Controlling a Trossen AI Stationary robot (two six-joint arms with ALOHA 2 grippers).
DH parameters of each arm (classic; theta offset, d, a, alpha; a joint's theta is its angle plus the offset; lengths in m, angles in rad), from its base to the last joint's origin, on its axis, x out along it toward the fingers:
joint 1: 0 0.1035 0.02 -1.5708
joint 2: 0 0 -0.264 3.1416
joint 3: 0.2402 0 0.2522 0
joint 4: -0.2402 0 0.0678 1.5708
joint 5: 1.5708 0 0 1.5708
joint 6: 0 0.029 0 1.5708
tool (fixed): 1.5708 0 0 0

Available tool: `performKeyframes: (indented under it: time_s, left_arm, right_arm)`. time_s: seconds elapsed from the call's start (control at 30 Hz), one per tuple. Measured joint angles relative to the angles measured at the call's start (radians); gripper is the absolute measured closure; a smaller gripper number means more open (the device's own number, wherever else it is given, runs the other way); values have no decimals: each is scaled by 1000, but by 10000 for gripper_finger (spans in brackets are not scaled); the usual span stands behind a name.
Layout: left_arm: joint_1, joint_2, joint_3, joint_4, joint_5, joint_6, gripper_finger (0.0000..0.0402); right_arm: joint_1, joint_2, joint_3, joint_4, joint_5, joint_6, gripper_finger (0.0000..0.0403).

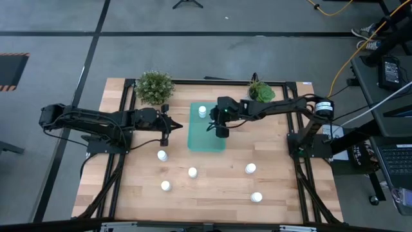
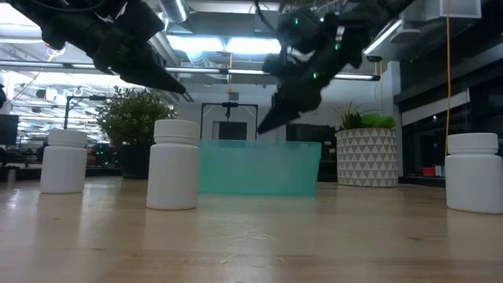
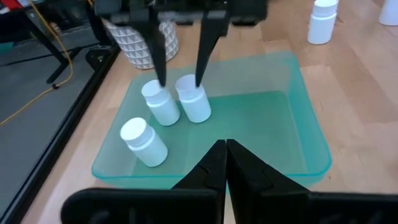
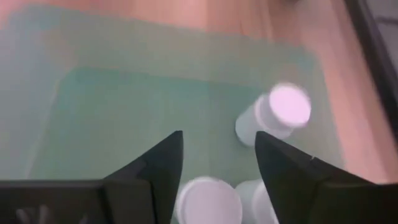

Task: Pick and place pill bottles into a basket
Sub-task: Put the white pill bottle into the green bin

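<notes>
Hovering over the far right part of the basket, the right gripper is pointing down into it with its fingers spread apart and nothing between them. In the left wrist view those 2 dark fingers are hanging just above 2 upright pill bottles standing side by side inside the tray, without clasping either one. A 3rd bottle is standing upright near the tray's corner beside them, so 3 bottles are sitting in the basket.

The left gripper is waiting just off the basket's left edge above the wooden table, its fingers pressed together and empty.

5 more pill bottles are standing upright on the bare wood nearer the front edge: 1 just below the left gripper, 1 near the middle, 1 at front left, 1 to the right and 1 at front right.

2 potted plants are sitting at the far edge, a bushy one at the left and a leafy one in a white patterned pot at the right, behind the right arm.
</notes>
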Motion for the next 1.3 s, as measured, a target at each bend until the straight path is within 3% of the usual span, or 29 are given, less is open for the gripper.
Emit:
performKeyframes:
  time_s: [0.13,0.37,0.5,0.73,0.9,1.1,1.3]
  left_arm:
    - [0,0,0,2,-15,0,399]
    - [0,0,0,4,-18,10,373]
    - [-2,0,0,11,2,10,331]
    - [-42,0,0,68,158,9,233]
    - [-81,0,0,75,168,27,182]
    - [-136,-1,0,51,162,-30,162]
    - [-229,2,69,-41,52,-113,163]
  right_arm:
    - [28,-70,24,-54,4,-61,257]
    - [35,-253,-35,-132,18,-51,391]
    - [41,-331,-151,-20,17,28,387]
    - [63,-371,-385,301,17,118,397]
    - [61,-375,-423,419,32,131,399]
    - [62,-376,-421,508,27,132,397]
    - [62,-375,-421,526,26,179,400]
